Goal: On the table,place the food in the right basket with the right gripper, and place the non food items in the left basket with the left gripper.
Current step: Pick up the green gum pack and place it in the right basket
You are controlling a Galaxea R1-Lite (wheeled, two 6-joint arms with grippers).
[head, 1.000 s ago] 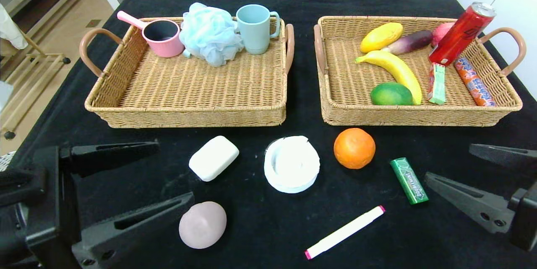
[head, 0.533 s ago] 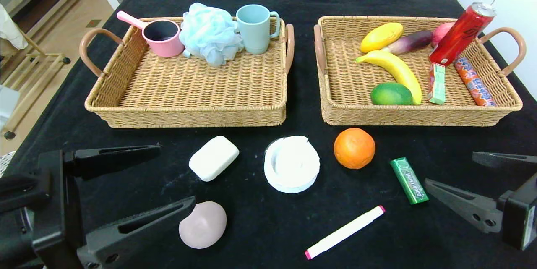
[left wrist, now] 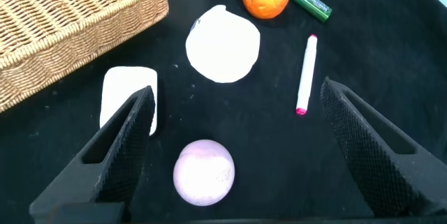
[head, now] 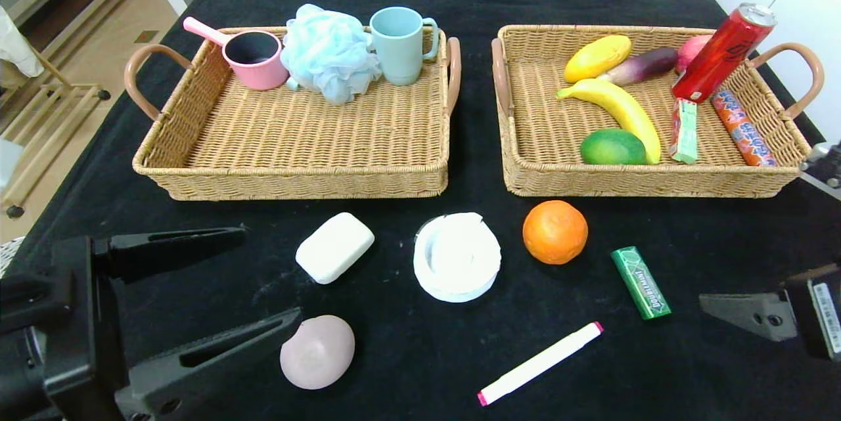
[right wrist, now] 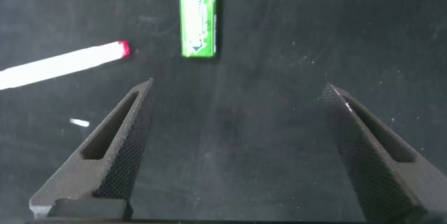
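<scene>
On the black table [head: 407,368], in front of the baskets, lie a white soap bar [head: 334,247], a white disc [head: 456,257], an orange [head: 555,232], a green gum pack [head: 640,282], a pink-ended marker [head: 540,363] and a pale pink lump [head: 317,351]. My left gripper [head: 272,273] hovers open at the near left. The lump [left wrist: 204,172] lies between its fingers, untouched, and the soap bar [left wrist: 122,95] is partly behind one finger. My right gripper [right wrist: 239,86] is open and empty at the near right, short of the gum pack [right wrist: 198,15].
The left basket [head: 295,178] holds a pink pot [head: 255,60], a blue bath puff [head: 332,52] and a blue mug [head: 399,43]. The right basket [head: 650,179] holds a banana, a lime, a red can [head: 721,53] and wrapped snacks. The table's edge and the floor lie to the far left.
My right gripper has drawn back to the right and turned, so only one finger shows in the head view. The left gripper stayed still. No object on the table moved.
</scene>
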